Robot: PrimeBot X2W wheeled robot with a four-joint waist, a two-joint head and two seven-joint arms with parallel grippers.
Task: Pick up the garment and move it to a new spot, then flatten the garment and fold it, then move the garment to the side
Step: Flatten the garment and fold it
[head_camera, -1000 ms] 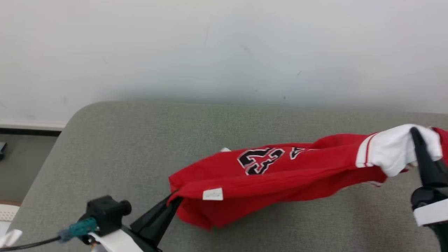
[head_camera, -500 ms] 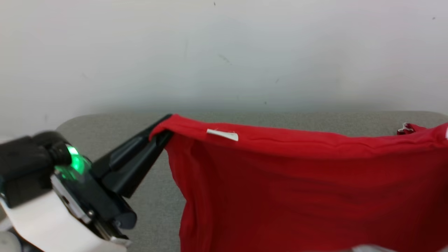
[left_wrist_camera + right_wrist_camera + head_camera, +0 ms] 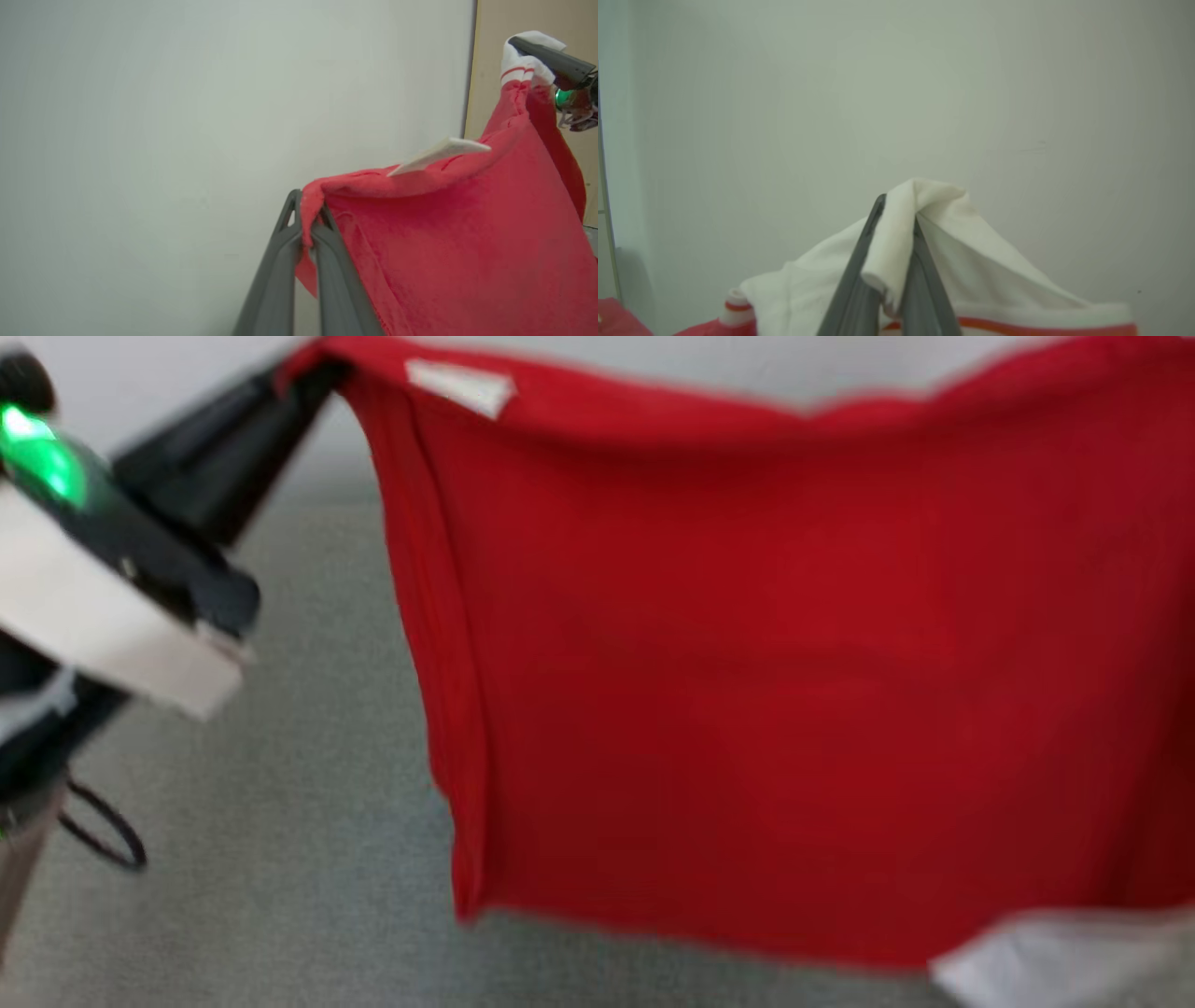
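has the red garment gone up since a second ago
Yes, upward: the red garment was slumped low over the grey table; now its top edge hangs above the table's far edge.

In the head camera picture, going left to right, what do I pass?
Glowing green light → black two-fingered left tool → small white sewn tag → hanging red fabric garment → blurred white cloth at the lower right.

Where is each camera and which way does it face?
Head view: on the head, down at red jersey hung before grey table; left gripper upper left.
Left wrist view: along left jaws shut on jersey corner, toward wall; right gripper far right.
Right wrist view: along right jaws shut on white sleeve, toward wall.
Shared: all show the jersey.
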